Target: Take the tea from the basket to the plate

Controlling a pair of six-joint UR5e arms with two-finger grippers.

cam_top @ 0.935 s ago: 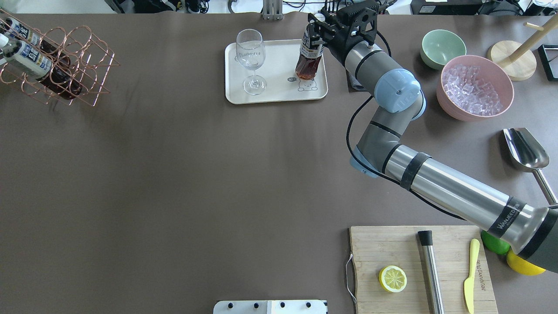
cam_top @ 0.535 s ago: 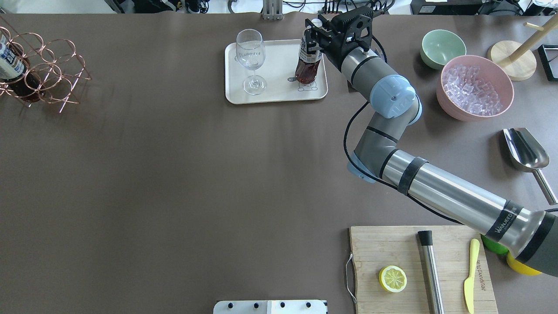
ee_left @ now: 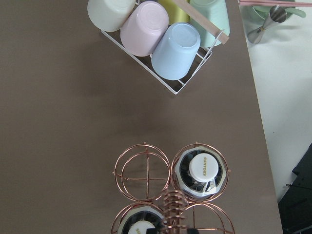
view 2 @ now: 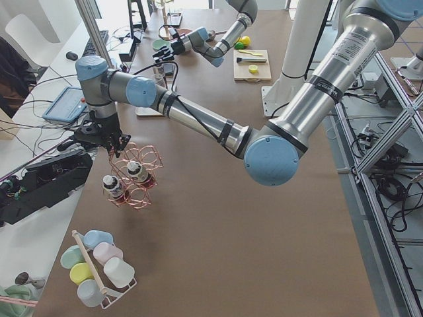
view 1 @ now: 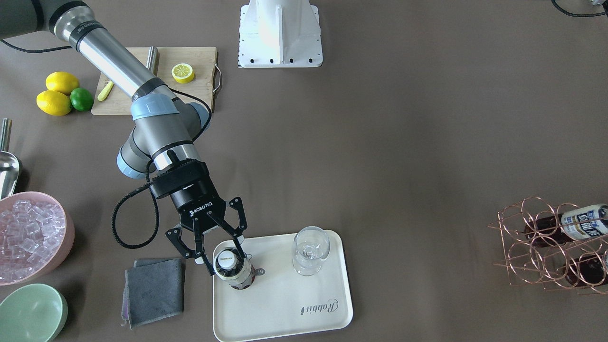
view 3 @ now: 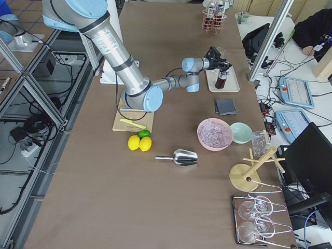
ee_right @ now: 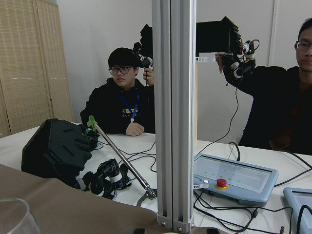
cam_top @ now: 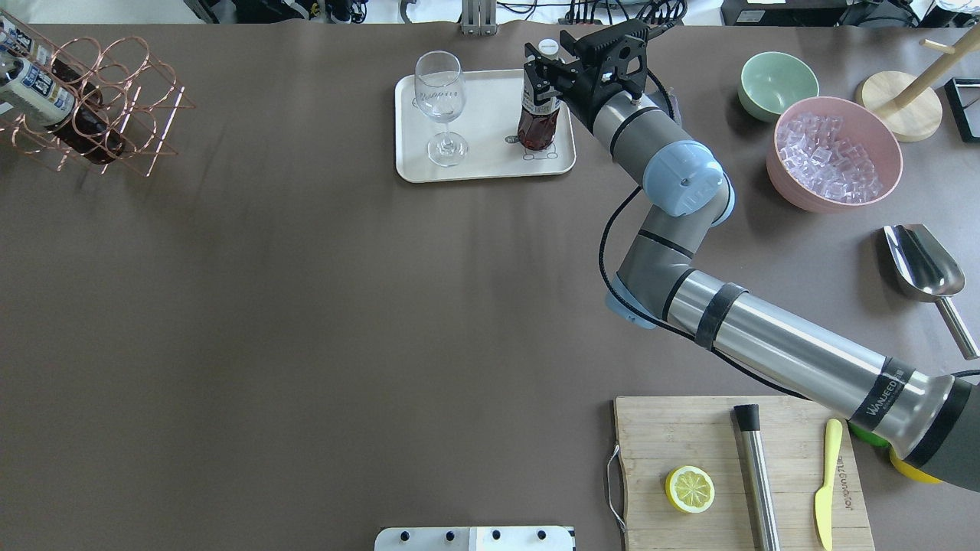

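Observation:
One tea bottle (cam_top: 538, 115) stands upright on the cream plate (cam_top: 490, 145) over its bear drawing, and shows in the front view (view 1: 231, 266) too. My right gripper (cam_top: 542, 80) is open, its fingers (view 1: 202, 254) spread to either side of the bottle's top. The copper basket (cam_top: 99, 107) hangs tilted above the table at the far left, with two more tea bottles (ee_left: 202, 167) in its cells. My left gripper (view 2: 114, 148) is shut on the basket's coiled handle (ee_left: 173, 209).
A wine glass (cam_top: 440, 99) stands on the plate's left half. A grey cloth (view 1: 153, 292), a green bowl (cam_top: 777, 84) and a pink bowl of ice (cam_top: 834, 153) lie to the plate's right. A rack of cups (ee_left: 161, 39) stands near the basket.
The right gripper has stood the tilted bottle upright on the plate and spread its fingers off it. The hanging basket has swung left, then back right.

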